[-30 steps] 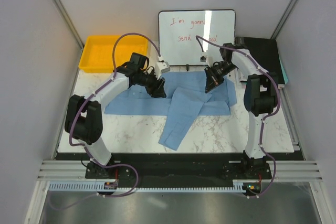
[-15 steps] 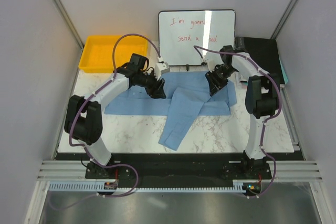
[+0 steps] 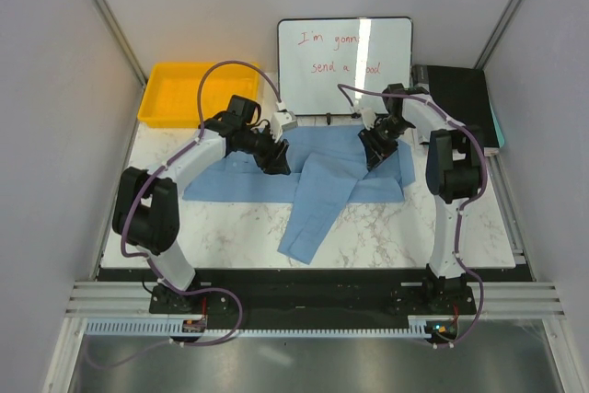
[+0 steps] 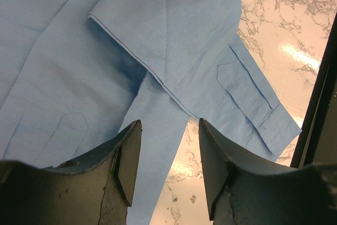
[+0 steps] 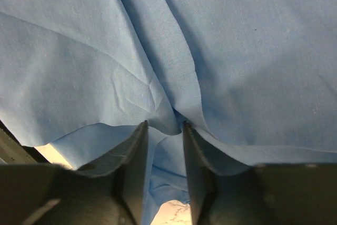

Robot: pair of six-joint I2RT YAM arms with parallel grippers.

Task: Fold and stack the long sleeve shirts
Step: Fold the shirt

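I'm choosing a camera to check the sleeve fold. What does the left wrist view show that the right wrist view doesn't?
Left wrist only: the sleeve cuff with its placket, lying flat on the marble table. Right wrist only: a creased ridge of cloth running up to the right gripper. Both: the light blue shirt under jaws that stand apart.

shirt [image 3: 317,181] flat on table [image 3: 396,236], one sleeve reaching toward near edge | tray [image 3: 175,94] at far-left corner | whiteboard [image 3: 345,62] behind shirt | left pincer [image 3: 276,161] over shirt's left part, right pincer [image 3: 373,157] over its right
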